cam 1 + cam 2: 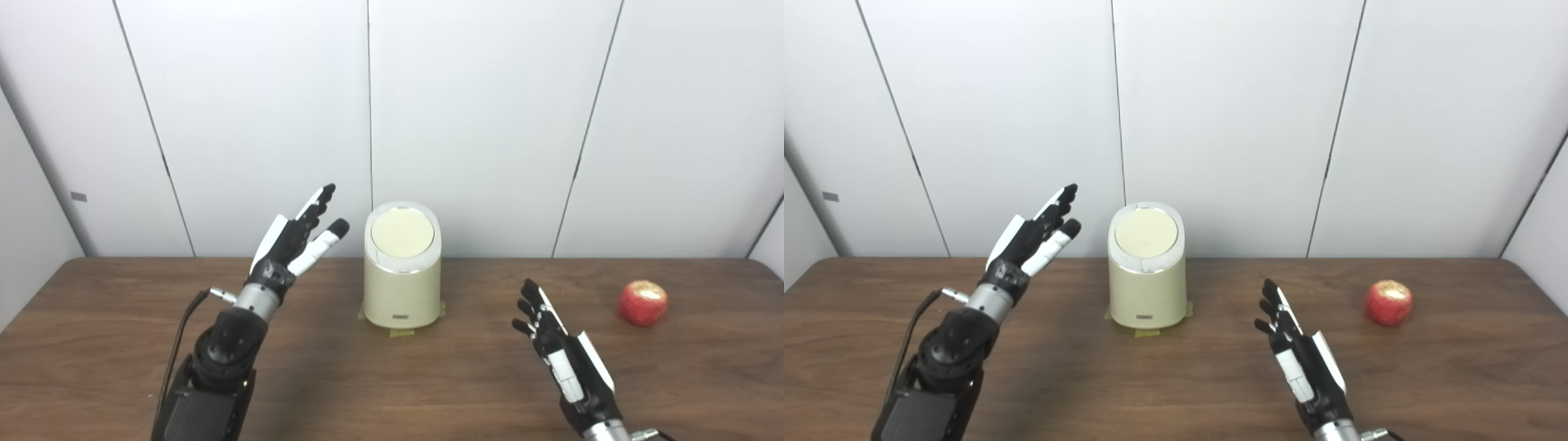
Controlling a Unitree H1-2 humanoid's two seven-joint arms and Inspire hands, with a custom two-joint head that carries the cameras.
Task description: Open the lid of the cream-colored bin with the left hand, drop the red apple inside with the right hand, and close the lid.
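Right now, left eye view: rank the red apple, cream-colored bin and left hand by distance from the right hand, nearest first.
1. Red apple, on the table to the right hand's right, slightly farther back.
2. Cream-colored bin, lid closed, to its left at table centre.
3. Left hand, raised, open, to the left of the bin.

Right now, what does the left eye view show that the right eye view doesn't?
Only left eye view: slightly more of the grey wall at the left edge. Only right eye view: more of the side wall and table corner at far right. Both: closed cream bin on tape, red apple lying at right, left robot hand raised open beside the bin, right robot hand open above the table, short of the apple.
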